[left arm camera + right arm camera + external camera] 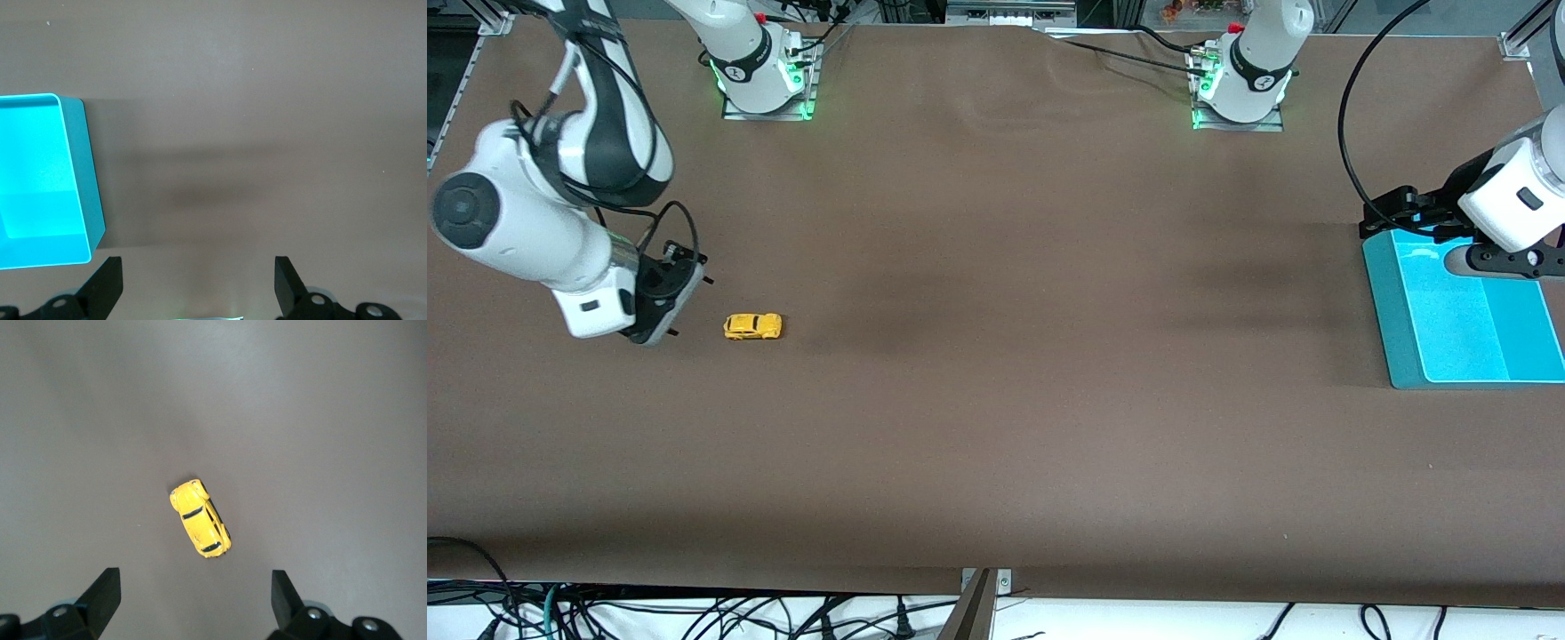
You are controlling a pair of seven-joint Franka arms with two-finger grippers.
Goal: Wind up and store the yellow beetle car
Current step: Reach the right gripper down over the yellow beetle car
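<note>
The yellow beetle car [752, 326] stands on its wheels on the brown table toward the right arm's end. In the right wrist view the car [200, 519] lies just ahead of my right gripper [193, 595], whose fingers [103, 593] are spread wide with nothing between them. In the front view the right gripper [687, 307] hangs well above the table beside the car, apart from it. My left gripper [1494, 260] waits in the air at the edge of a teal tray [1392, 311]. It is open and empty [199, 281].
The teal tray [75, 153] sits at the left arm's end of the table and nothing shows inside it. Both arm bases stand along the table's edge farthest from the front camera. Cables hang below the nearest edge.
</note>
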